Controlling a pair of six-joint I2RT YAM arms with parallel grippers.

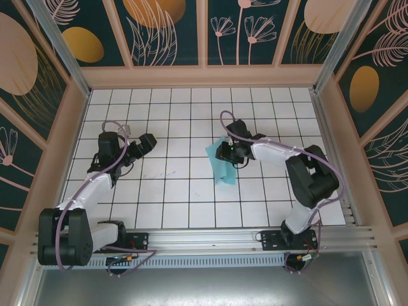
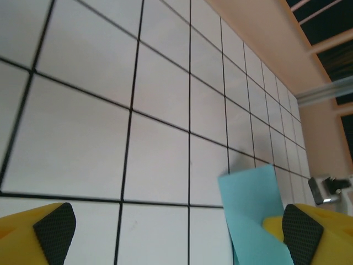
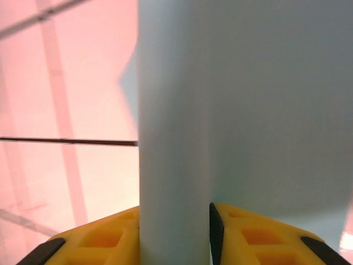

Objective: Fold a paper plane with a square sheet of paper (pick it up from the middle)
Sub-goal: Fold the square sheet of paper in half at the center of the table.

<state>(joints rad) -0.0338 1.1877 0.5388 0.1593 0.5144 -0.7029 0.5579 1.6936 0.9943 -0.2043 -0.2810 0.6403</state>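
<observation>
Right gripper (image 1: 222, 152) is clamping on a pinched-up ridge of the square sheet of thin light-blue paper (image 1: 225, 172). In the right wrist view the ridge is rising straight up through the gap, filling it from one yellow finger to the other. The sheet is lying near the middle of the white gridded tabletop (image 1: 172, 191), a little right of centre. The gripper is sitting over about its middle, and its near part is spreading flat.

You are doing the pick-from-the-middle step, as I judge it, so be handling it gently. Be checking that the pads are biting both layers of the ridge and not just brushing one. Paper this thin is liable to slide out, or to crease where you are not wanting a crease. When you are lifting, be going straight up and slowly, so that the free flaps are hanging evenly on both sides and the ridge is sitting near the sheet's centre line. Be avoiding any sideways drag along the tabletop, which is likely to skew the fold.

Left gripper (image 1: 145, 143) is hovering over the left side, well apart from the sheet. Its jaws are standing wide apart and its black pads (image 2: 54, 232) are holding nothing.

Counting: you are working with one sheet, not yet a plane, two grippers and one tabletop.
</observation>
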